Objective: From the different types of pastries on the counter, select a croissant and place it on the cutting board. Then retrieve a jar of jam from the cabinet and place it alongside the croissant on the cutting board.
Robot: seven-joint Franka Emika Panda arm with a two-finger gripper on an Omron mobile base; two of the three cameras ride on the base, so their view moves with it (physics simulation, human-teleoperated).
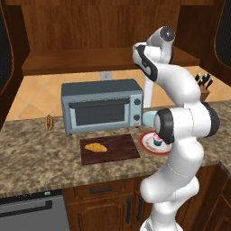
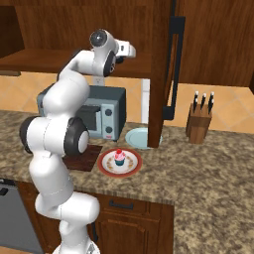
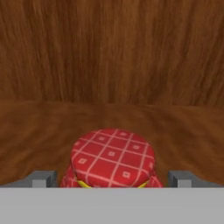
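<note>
In the hand view, the jar of jam (image 3: 113, 159) with a red checked cloth top stands on the cabinet shelf (image 3: 39, 131), in front of the wooden back panel. My gripper (image 3: 112, 178) is open, with one fingertip on each side of the jar and apart from it. Down on the counter (image 1: 40, 158), the golden croissant (image 1: 95, 147) lies on the left part of the dark cutting board (image 1: 119, 149). My arm reaches up into the cabinet (image 2: 54, 30) above the toaster oven. A pink cupcake (image 2: 119, 157) sits on a red-rimmed plate (image 2: 106, 166), and a hot-dog-like bun (image 1: 49, 121) lies at the far left.
A grey toaster oven (image 1: 101, 104) stands behind the board. The cabinet's open door (image 2: 161, 74) hangs right of my hand, above a pale blue plate (image 2: 136, 138). A knife block (image 2: 199, 121) stands at the right. Drawers and a dishwasher front (image 1: 31, 212) lie below the counter.
</note>
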